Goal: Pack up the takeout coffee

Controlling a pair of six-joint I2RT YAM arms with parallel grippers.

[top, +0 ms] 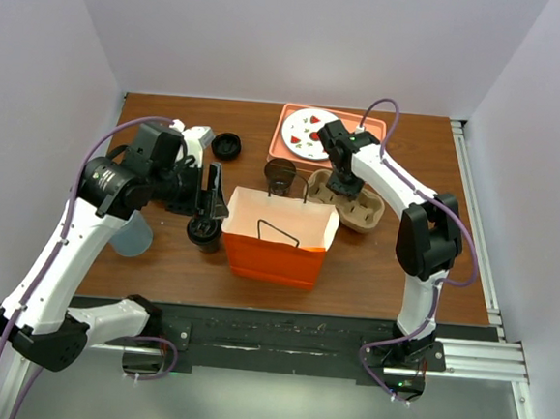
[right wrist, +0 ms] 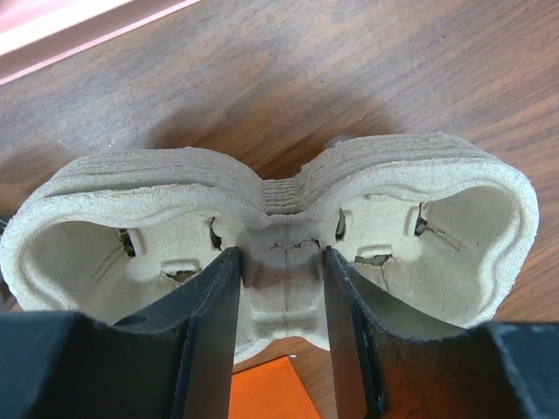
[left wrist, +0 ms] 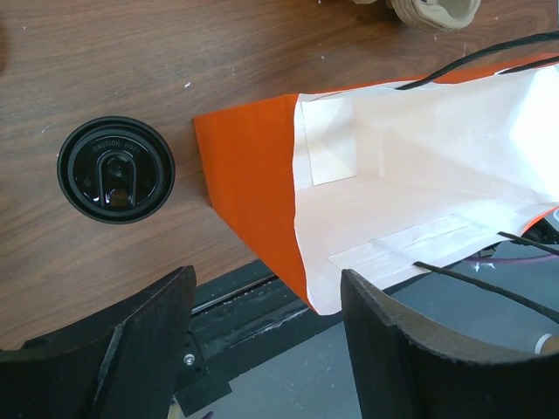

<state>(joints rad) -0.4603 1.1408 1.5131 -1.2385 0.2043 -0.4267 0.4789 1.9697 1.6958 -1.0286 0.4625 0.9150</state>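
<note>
While the takeout coffee [top: 204,231] stands upright just left of the orange bag [top: 276,258], the left gripper [top: 207,192], spread wide and empty, is held nearest it; the right gripper [top: 345,186] is clamped on the cup carrier [top: 362,214] behind the bag.

The bag [top: 275,253] at centre frame is orange outside, white inside; the cup [left wrist: 115,170] to its left is black. The carrier [right wrist: 279,209] is tan, the upper-centre plate [top: 308,132] white with red spots.
</note>
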